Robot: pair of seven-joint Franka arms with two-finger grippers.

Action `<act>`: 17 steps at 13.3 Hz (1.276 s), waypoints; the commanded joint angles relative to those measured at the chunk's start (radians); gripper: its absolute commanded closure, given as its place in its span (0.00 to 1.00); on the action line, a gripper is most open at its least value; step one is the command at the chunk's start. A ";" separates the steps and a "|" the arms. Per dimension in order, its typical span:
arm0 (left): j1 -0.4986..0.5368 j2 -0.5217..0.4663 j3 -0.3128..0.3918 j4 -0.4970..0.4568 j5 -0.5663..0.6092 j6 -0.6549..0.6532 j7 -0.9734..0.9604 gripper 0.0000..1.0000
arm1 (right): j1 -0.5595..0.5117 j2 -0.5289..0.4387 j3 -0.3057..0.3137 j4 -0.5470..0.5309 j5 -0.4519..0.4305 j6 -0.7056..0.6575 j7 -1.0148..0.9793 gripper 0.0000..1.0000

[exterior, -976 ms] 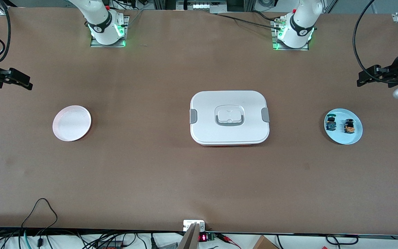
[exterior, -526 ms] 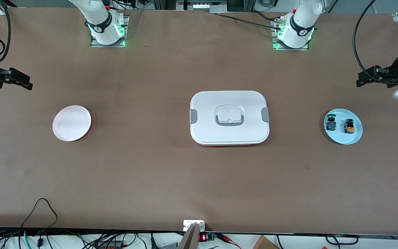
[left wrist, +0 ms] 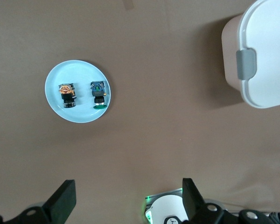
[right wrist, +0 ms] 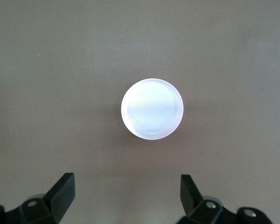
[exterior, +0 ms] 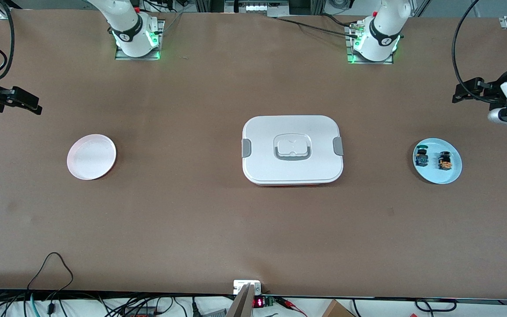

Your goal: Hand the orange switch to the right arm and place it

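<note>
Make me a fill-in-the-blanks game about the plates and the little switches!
1. The tiny orange-bodied push-button switch lies on the round light ____ plate.
2. Beside it on that plate lies a small switch with a ____ body.
3. The round pale pink plate holds ____.
4. The left gripper and the right gripper both have their jaws ____.

Missing words: blue; blue-green; nothing; open
</note>
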 commanded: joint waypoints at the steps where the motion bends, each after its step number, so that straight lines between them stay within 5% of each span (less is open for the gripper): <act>1: 0.060 0.029 -0.002 -0.034 0.025 -0.003 0.169 0.02 | -0.003 -0.001 0.002 0.007 0.013 -0.013 -0.010 0.00; 10: 0.116 0.132 -0.006 -0.149 0.185 0.112 0.636 0.02 | 0.003 -0.006 0.008 0.009 0.014 -0.014 -0.008 0.00; 17: 0.253 0.128 -0.011 -0.430 0.182 0.584 1.183 0.02 | 0.005 -0.009 0.010 0.009 0.016 -0.071 -0.011 0.00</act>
